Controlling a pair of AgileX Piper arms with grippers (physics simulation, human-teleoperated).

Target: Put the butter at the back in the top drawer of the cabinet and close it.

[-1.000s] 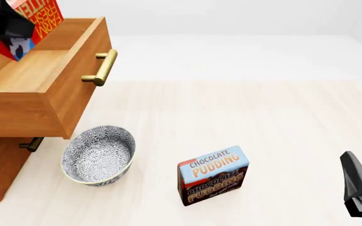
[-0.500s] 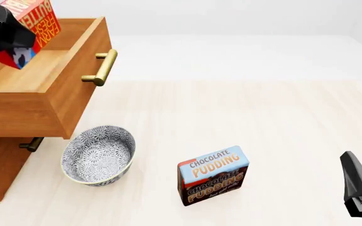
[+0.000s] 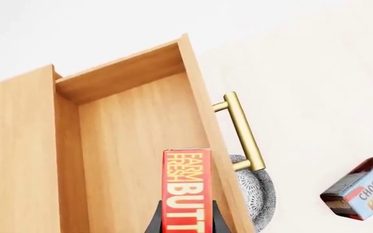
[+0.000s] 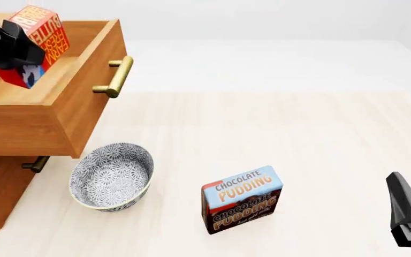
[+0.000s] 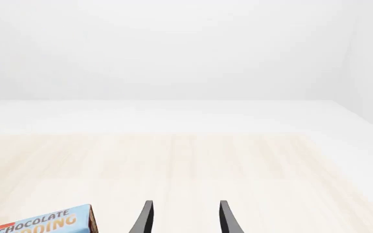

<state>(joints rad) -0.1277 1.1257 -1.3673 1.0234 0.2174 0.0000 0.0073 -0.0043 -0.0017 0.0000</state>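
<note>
Ideally, my left gripper [image 4: 21,45], clamped on the butter [image 4: 40,33], lowers it level into the top drawer [image 4: 45,115] before letting go.

Pretty bright, even, diffuse light all over, clean sharp render with no blur or glare. Only soft faint shadows under the blue-patterned ceramic bowl [image 4: 111,175] and blue-and-brown pudding box [image 4: 242,198].

Open top drawer [image 4: 48,80] overhangs bowl [image 4: 111,175].
</note>
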